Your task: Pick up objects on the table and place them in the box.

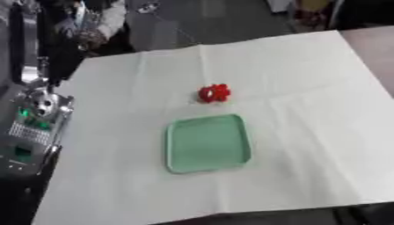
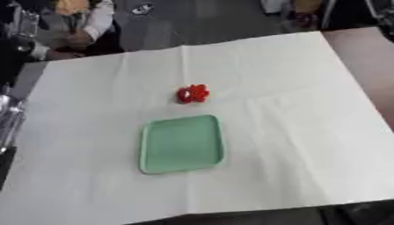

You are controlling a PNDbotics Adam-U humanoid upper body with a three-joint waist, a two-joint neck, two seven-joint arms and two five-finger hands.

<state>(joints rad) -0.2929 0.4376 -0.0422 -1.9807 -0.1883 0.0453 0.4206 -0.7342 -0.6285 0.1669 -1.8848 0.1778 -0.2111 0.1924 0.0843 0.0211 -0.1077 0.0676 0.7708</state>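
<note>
Lying on the white cloth (image 1: pixel 308 132) just beyond the far edge of the green tray (image 1: pixel 208 143), a small red object (image 1: pixel 215 93) is seen; its shape is lumpy and cannot be made out further. A narrow strip of cloth is seen between object and tray, so they appear apart, though only just. The tray is shallow, rectangular with rounded corners, pale green, and is set near the middle of the cloth with its long side running left to right, tilted slightly. Nothing is seen inside it.

The cloth is spread over most of the worktop (image 1: pixel 377 48), creased along fold lines, with one crease running across to the right of the red object. A brown strip of worktop is exposed at the right edge.

At the left edge of the left eye view, a silver and black mechanism (image 1: pixel 34 127) with small green lights is noted beside the cloth, off the near-left corner region; whether it belongs to the robot's left arm cannot be told. The left robot hand is seen dark and blurred near the top left of the left eye view, and the right hand is out of view, so the state of the fingers cannot be reported: no grasp, release or clench is visible.

Beyond the far edge, a grey floor (image 1: pixel 200 17) is seen.
</note>
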